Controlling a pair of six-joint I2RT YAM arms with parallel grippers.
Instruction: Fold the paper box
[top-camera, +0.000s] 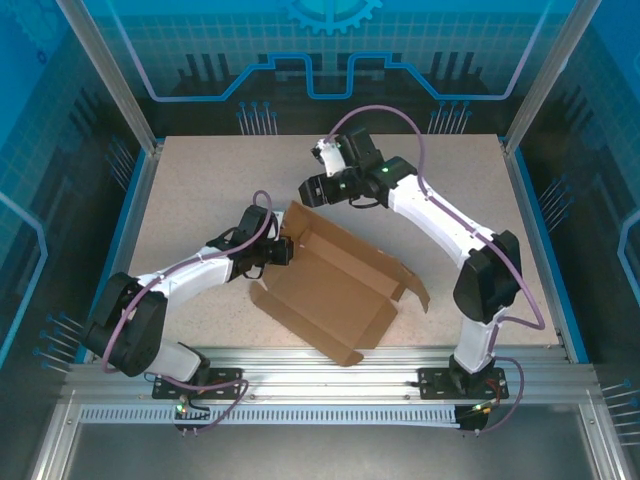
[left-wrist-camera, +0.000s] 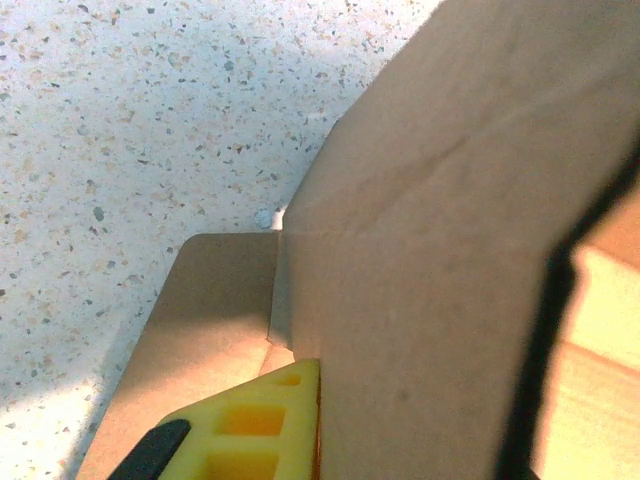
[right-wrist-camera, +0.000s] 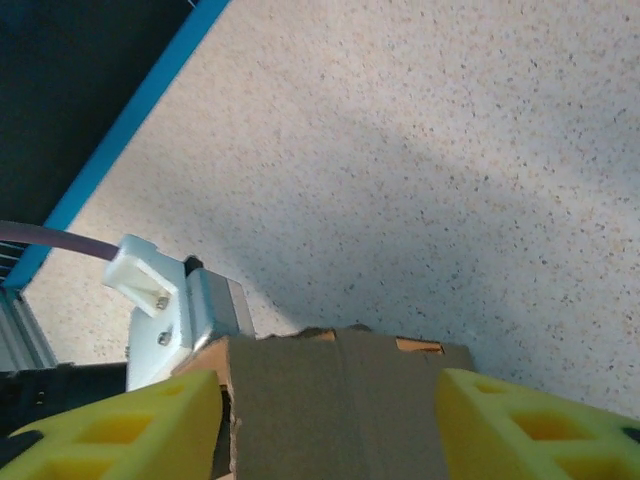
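No readable text, label or number; the paper box (top-camera: 330, 290) is unprinted.

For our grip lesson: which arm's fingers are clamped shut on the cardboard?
The left arm's fingers, pinching the paper box's upright wall. The right arm's fingers stand apart, one on either side of a flap edge.

A brown box (top-camera: 330, 285) is lying half-unfolded at the middle of a speckled table (top-camera: 200, 190). The left gripper (top-camera: 286, 249) is reaching in from the near left to the box's raised left wall. The right gripper (top-camera: 306, 192) is hanging just over the box's far corner, its arm arching in from the right.
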